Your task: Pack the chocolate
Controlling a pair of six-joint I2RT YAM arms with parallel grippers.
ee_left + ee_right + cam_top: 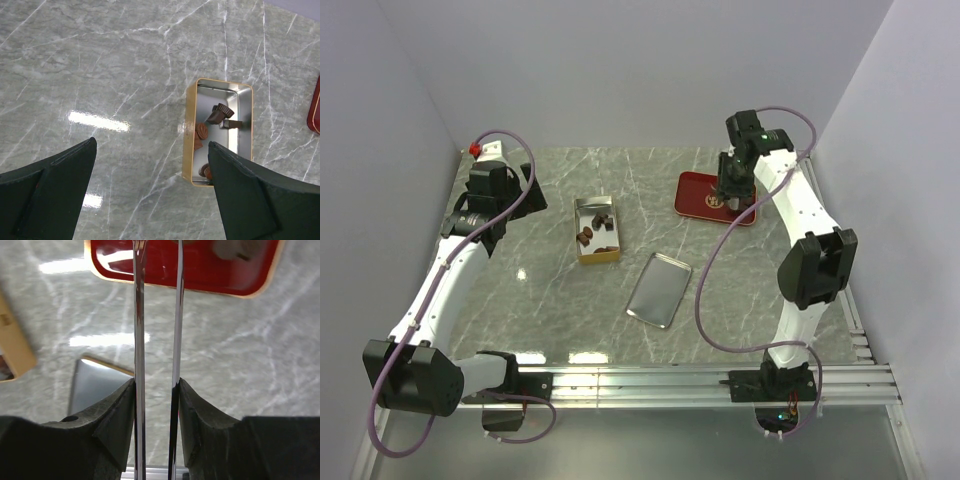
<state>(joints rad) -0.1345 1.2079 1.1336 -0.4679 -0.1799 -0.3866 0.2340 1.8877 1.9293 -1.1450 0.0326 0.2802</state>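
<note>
Several small brown chocolate lumps [587,237] lie in the open gold tin [582,225] left of centre; the left wrist view shows them [218,114] inside its shiny walls [189,135]. My left gripper [523,188] hovers open and empty left of the tin [152,150]. My right gripper [732,196] is shut on metal tongs [139,340], whose two blades reach out over the red tray [210,270]. A blurred brownish lump [230,249] lies on that tray beside the tong tips. What is between the tips is cut off.
The tin's flat lid [659,289] lies upside down, silver side up, near the table's middle, also in the right wrist view [95,385]. The red tray [696,195] sits at the back right. White walls close in the table on three sides.
</note>
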